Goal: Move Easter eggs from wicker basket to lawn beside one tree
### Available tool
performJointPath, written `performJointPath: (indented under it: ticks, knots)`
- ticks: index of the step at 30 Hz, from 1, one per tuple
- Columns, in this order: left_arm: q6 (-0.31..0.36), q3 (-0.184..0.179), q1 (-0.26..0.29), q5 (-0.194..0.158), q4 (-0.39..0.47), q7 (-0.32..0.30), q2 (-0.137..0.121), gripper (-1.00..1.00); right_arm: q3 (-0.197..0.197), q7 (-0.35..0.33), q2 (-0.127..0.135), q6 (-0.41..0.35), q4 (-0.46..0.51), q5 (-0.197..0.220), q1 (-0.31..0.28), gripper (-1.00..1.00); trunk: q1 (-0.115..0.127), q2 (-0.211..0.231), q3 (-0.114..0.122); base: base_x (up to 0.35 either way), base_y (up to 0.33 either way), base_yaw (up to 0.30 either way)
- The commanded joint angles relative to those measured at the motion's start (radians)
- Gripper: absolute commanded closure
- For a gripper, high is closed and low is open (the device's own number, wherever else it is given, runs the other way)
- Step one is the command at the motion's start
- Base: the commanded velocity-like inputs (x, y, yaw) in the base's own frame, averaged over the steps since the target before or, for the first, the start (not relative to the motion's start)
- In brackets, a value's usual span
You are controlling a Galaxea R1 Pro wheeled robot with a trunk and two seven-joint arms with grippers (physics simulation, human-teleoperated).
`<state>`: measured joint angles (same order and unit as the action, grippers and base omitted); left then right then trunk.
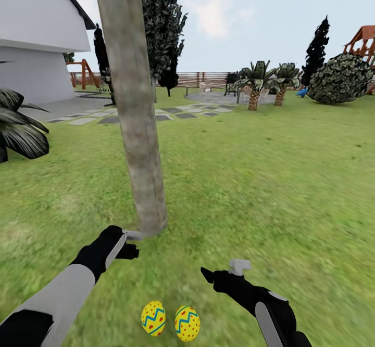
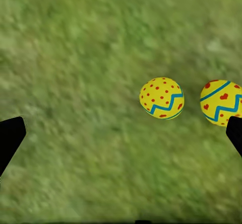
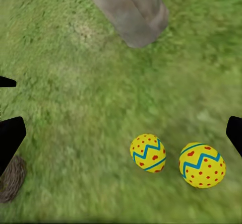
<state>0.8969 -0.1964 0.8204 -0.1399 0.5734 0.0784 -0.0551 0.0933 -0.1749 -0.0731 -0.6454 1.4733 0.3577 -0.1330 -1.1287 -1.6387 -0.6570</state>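
Two eggs [image 1: 170, 320] lie at bottom centre by the tree [image 1: 136, 128]; both sets of fingers spread wide, empty. I'd fetch the third from the basket [image 3: 11, 177].

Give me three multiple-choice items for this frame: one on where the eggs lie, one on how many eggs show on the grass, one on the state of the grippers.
1. Where do the eggs lie?
A. On the lawn near the foot of the tree trunk
B. On the stone paving slabs
C. Under the small palms

2. How many eggs show on the grass?
A. One
B. Two
C. Four

3. What are the two grippers doing?
A. Both open, holding nothing
B. Each shut on an egg
C. Both clamped on the trunk

Answers:
1 A: left egg and right egg rest on the lawn just short of the tree trunk.
2 B: two eggs lie side by side, apart.
3 A: left gripper and right gripper hover empty, fingers spread.
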Motion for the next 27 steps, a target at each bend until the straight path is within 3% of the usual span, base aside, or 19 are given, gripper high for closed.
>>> performJointPath:
  ticks: [1, 10, 14, 27]
  knots:
    - [0.004, -0.008, 0.001, -0.01, 0.001, 0.008, -0.001, -1.0, -0.001, -0.002, 0.0, -0.005, 0.001, 0.0, 0.0, -1.0, 0.004, 0.007, 0.001, 0.0, 0.0, 0.167]
    - [0.004, -0.008, 0.001, -0.01, 0.0, 0.01, 0.001, -1.0, 0.003, 0.003, -0.001, -0.005, 0.0, 0.0, 0.0, -1.0, 0.039, 0.07, 0.017, 0.0, 0.0, 0.161]
    - [0.004, -0.008, 0.001, -0.01, 0.0, 0.01, 0.001, -1.0, 0.009, 0.037, -0.002, -0.005, -0.002, 0.001, 0.0, -1.0, 0.054, 0.098, 0.024, -0.026, 0.0, 0.157]
    - [0.005, -0.007, 0.001, -0.009, 0.002, 0.012, 0.002, -1.0, 0.012, 0.074, -0.005, -0.005, -0.023, 0.001, -0.002, -1.0, 0.104, 0.189, 0.047, -0.197, 0.0, 0.152]
